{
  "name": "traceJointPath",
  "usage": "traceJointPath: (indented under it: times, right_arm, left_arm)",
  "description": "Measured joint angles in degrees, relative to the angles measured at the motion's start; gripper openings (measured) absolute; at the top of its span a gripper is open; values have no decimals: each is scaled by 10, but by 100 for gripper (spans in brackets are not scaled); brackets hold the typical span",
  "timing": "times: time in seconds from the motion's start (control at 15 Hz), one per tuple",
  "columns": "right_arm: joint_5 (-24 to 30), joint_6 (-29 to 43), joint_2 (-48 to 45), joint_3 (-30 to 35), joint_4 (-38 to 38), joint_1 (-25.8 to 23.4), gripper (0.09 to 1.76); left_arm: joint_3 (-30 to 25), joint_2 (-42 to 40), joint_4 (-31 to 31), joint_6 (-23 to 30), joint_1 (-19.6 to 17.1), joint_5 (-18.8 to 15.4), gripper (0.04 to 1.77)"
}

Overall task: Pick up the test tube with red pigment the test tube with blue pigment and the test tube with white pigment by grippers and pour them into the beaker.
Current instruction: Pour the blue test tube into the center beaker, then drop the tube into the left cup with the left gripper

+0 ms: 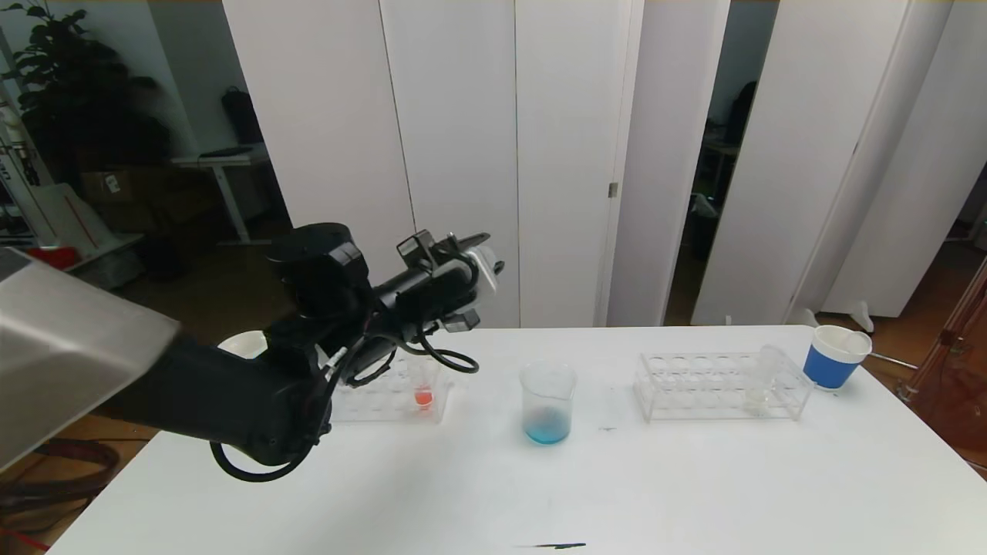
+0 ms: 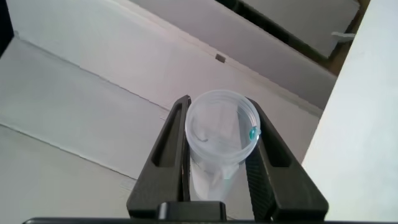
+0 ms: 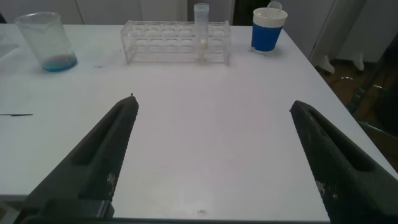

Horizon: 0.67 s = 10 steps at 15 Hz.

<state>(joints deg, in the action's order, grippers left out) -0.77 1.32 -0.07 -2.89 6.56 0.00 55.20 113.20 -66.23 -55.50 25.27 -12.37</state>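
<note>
My left gripper (image 1: pixel 472 271) is raised above the table's back left, left of the beaker, and is shut on the test tube with blue pigment (image 2: pixel 221 134). That tube looks clear inside, with one cyan drop at its rim. The beaker (image 1: pixel 547 405) stands mid-table with blue liquid at its bottom. The test tube with red pigment (image 1: pixel 423 389) stands in the left rack (image 1: pixel 378 401), partly behind my arm. The test tube with white pigment (image 1: pixel 763 378) stands in the right rack (image 1: pixel 717 385). My right gripper (image 3: pixel 212 102) hangs open over bare table near the front, holding nothing.
A blue paper cup (image 1: pixel 835 356) stands at the back right corner. Behind my left arm a white rim (image 1: pixel 243 343) shows. A small dark mark (image 1: pixel 555 546) lies near the table's front edge. White panels stand behind the table.
</note>
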Motion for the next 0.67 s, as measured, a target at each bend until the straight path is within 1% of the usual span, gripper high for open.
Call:
traceJointPath:
  times: [0.13,0.27,0.4,0.47,0.53,0.67]
  right_arm:
    - [0,0,0,0,0,0,175]
    - [0,0,0,0,0,0,175]
    - [0,0,0,0,0,0,175]
    - [0,0,0,0,0,0,175]
    - [0,0,0,0,0,0,175]
    - [0,0,0,0,0,0,175]
  left_arm:
    - [-11,-64,81,117,8,100,58]
    - [-14,-120,162,235,12,174,58]
    - [-13,-165,217,337,10,236,58]
    - [-12,-185,238,378,1,265,58]
    - [-12,-199,249,402,-14,280,58]
    - [-19,-217,257,429,-61,308,58]
